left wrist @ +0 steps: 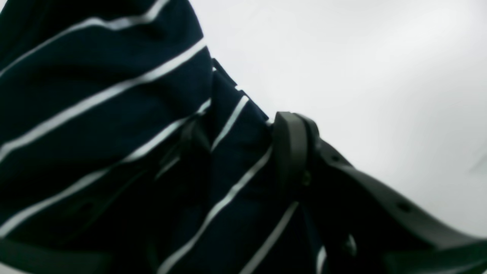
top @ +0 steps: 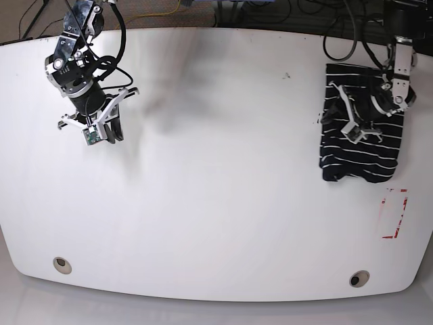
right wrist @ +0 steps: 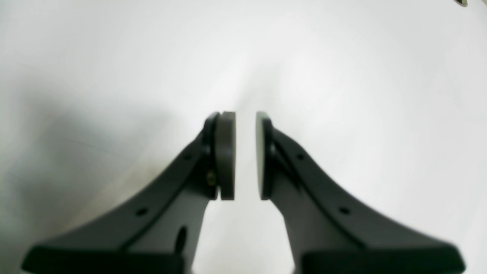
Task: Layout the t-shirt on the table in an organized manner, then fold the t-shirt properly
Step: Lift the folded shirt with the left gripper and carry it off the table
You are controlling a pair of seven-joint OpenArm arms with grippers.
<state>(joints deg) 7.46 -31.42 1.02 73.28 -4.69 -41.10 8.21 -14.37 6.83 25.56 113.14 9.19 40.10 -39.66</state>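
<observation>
The table (top: 216,203) is a glossy white top with curved edges, occupying nearly the whole base view. Two round metal-ringed holes (top: 61,264) sit near its front edge, one toward each corner. A red-marked rectangle (top: 394,214) lies near the right-hand edge. Dark cables (top: 342,27) run along the floor beyond the far edge.

The t-shirt (top: 360,128) lies bunched in a rough rectangular heap near the far right-hand corner of the table, just above the red-marked rectangle and apart from it. It is dark navy with thin white stripes.

Left arm: it reaches down from the far right corner, with the wrist directly over the heap. The left gripper (left wrist: 243,152) is buried in the fabric. One finger (left wrist: 291,152) shows in the left wrist view, pressed against a raised fold of cloth; the opposite finger shows too, dark against the striped fabric. The jaws stand part-way apart, clamped on that fold.

Right arm: it hangs over the far left corner of the table, well apart from the t-shirt. The right gripper (right wrist: 245,156) points at bare tabletop. Its two flat pads (right wrist: 227,156) face each other with only a narrow slit between them, and nothing lies in that slit.

The whole centre and front of the table between the two arms is bare white surface.
</observation>
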